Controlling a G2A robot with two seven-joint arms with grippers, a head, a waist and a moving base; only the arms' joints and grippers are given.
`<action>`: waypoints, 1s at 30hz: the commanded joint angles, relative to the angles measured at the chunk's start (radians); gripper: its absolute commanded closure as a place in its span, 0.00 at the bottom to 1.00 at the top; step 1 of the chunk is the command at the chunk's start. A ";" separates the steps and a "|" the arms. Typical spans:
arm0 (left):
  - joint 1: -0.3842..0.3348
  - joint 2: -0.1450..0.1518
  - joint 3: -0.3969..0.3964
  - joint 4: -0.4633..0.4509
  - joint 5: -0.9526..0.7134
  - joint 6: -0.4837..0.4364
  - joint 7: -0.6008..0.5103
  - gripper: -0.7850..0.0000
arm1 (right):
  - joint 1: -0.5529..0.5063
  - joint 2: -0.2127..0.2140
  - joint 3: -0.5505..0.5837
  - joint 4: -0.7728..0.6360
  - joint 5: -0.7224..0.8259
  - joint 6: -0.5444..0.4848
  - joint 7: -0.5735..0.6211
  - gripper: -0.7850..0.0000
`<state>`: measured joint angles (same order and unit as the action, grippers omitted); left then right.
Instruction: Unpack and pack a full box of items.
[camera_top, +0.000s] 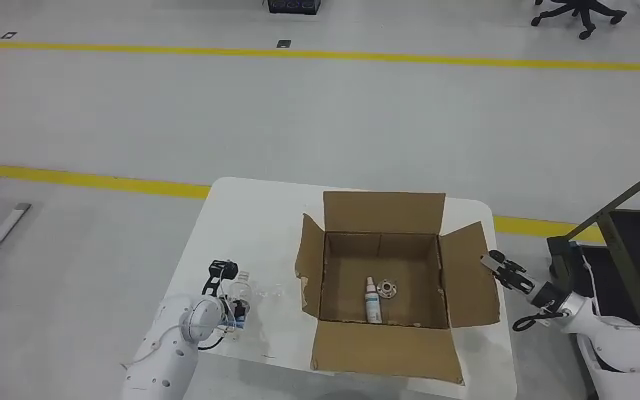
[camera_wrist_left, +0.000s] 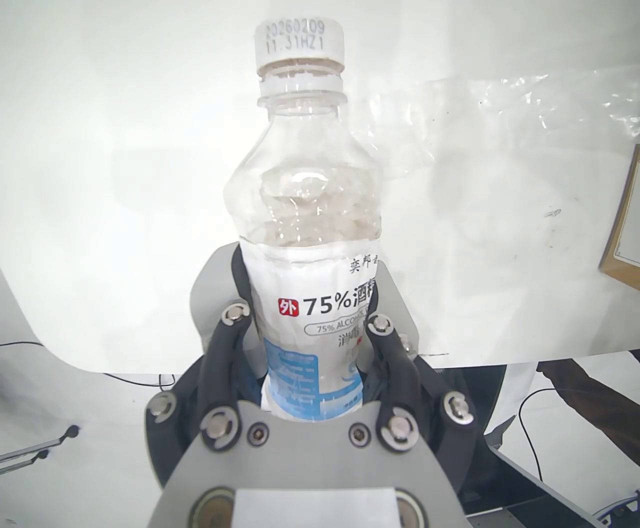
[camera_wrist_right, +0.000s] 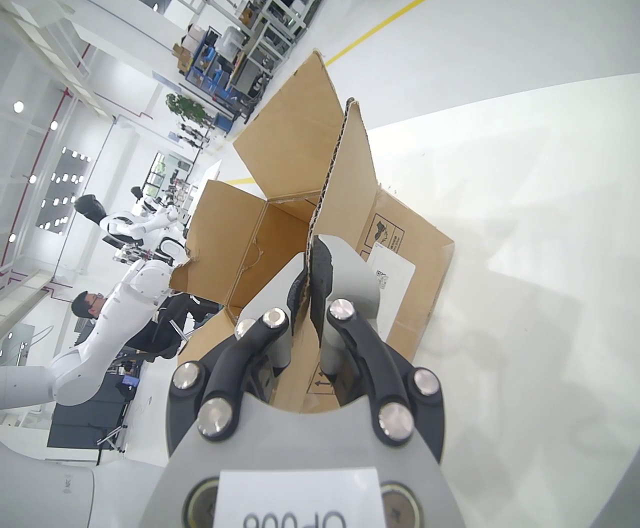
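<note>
White bench (camera_top: 245, 215) is carrying everything. Open cardboard box (camera_top: 383, 213) is sitting on the bench's middle-to-right part, with all four flaps folding outward and the inside showing from above.

Right flap (camera_wrist_right: 350, 165) of the box is being pinched at its outer edge by the right tool (camera_wrist_right: 312, 272). The two pads are pressing almost together, with only the cardboard edge between them. This tool is sitting at the bench's right edge, just outside the box.

Left tool (camera_wrist_left: 310, 300) is sitting over the bench's left part, near the left edge and apart from the box. Its fingers are clamping the lower, labelled half of a clear bottle (camera_wrist_left: 305, 215), spread just as wide as the bottle body. The bottle's white cap is pointing away from the wrist, and clear liquid is showing inside. Cannot tell if the bottle is touching the bench.

Crumpled clear plastic bag (camera_top: 272, 292) is lying on the bench between the held bottle and the box's left flap.

Small white bottle (camera_top: 372, 300) is lying on the box floor near the middle. Small round part (camera_top: 387, 290) is lying just beside it, on its right in the top view.
</note>
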<state>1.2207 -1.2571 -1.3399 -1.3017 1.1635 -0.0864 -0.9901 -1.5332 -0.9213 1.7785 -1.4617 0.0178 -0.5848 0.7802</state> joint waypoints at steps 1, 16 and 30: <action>-0.001 0.000 0.003 0.006 -0.004 0.006 -0.002 1.00 | 0.002 0.000 -0.002 0.003 0.000 0.001 0.000 1.00; -0.046 -0.001 0.028 0.088 -0.015 0.034 -0.021 0.00 | 0.006 0.004 -0.011 0.015 0.002 0.001 -0.001 1.00; -0.051 0.005 0.035 0.069 -0.006 0.028 -0.011 0.00 | 0.001 0.007 -0.014 0.010 0.003 0.005 -0.003 0.91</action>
<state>1.1663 -1.2534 -1.3030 -1.2207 1.1517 -0.0556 -1.0057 -1.5317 -0.9143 1.7642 -1.4507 0.0205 -0.5804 0.7772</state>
